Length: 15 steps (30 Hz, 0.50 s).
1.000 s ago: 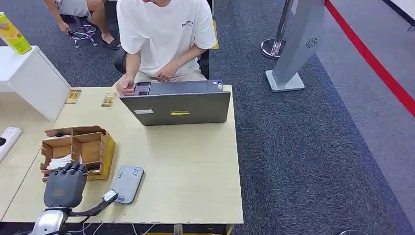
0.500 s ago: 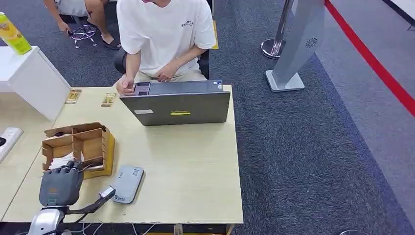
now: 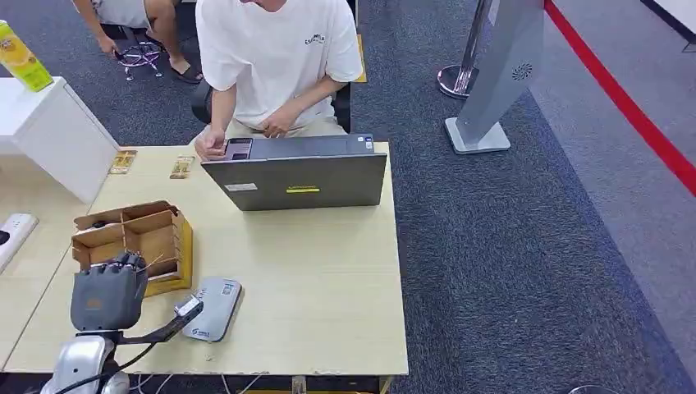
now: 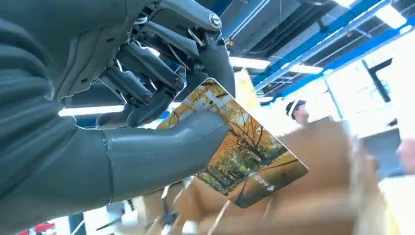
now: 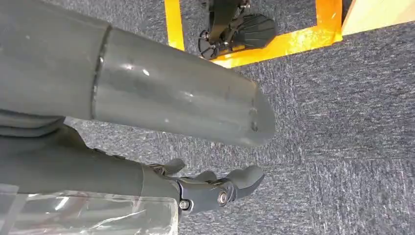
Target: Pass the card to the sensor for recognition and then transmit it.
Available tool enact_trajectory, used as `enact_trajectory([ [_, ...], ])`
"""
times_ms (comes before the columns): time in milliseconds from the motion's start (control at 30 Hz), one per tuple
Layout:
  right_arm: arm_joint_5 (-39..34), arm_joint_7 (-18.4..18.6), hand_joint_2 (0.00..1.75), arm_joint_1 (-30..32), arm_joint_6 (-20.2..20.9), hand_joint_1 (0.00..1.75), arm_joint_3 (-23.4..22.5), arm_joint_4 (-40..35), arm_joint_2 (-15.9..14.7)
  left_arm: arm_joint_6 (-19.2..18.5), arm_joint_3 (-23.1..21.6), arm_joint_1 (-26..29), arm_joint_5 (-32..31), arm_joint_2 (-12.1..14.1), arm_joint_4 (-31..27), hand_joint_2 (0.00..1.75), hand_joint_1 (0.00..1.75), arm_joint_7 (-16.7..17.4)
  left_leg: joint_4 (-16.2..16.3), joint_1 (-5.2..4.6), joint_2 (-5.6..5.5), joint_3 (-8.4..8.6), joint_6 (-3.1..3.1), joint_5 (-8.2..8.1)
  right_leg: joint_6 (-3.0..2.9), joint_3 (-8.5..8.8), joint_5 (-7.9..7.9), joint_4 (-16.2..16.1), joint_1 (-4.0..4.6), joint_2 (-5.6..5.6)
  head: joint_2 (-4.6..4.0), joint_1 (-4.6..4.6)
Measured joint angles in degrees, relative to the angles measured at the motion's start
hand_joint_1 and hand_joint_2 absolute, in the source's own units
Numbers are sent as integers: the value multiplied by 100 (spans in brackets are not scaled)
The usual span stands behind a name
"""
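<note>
Surface: pale wood-grain rectangular table, standing on dark blue-grey carpet with a red barrier belt stretched above it at the far right. A white cabinet adjoins the table's far left corner, with a yellow-green carton on top. A grey slanted floor stand rises beyond the table to the right.

On the table: open grey laptop at the far edge, a person in a white T-shirt seated behind it with one hand beside the keyboard. Two small yellowish cards lie flat near the far left corner. Grey rounded card sensor lies flat near the front edge.

Container: brown cardboard box with inner dividers, on the table's left side just beside the sensor. Its contents cannot be made out.

Left hand: over the box's near edge, thumb and fingers pinching an autumn-tree printed card by one end; the rest of the card juts free, with the blurred box behind it.

Right hand: hanging over carpet, fingers curled loosely with nothing in them; thumb apart.

Change: half a second ago the left hand sat lower and further left; it now stands slightly higher and nearer the sensor, and the box has tilted a little.
</note>
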Motion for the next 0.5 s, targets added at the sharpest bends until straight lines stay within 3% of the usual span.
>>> enact_trajectory([
  [167, -2, 2, 0, -6, -2, 0, -7, 0, 0, -489, -301, -117, 0, -177, -1176, 175, 175, -26, 1, 0, 6, -1, 1, -1, 0, 2, 2, 0, 0, 6, 0, 2],
  [333, -2, 2, 0, -5, -4, 0, -9, 0, -2, -497, -392, -127, 0, -253, -1592, 175, 175, -28, 1, 1, 3, 0, 1, 0, 0, 1, 2, 0, 0, 3, 0, 2],
  [433, -7, 2, 0, -2, 0, 0, -15, 0, 0, -455, -428, -172, 4, -306, -1819, 175, 175, -214, 1, 1, 3, 0, 0, 0, 0, -1, 2, 1, 1, 3, 0, 2],
  [500, -7, -2, 0, -6, 2, 0, -20, 0, 0, -621, -489, -288, 17, -330, -2019, 175, 175, -264, 1, 1, 0, -1, 0, 1, 0, 1, 2, 1, 1, 2, 0, 4],
])
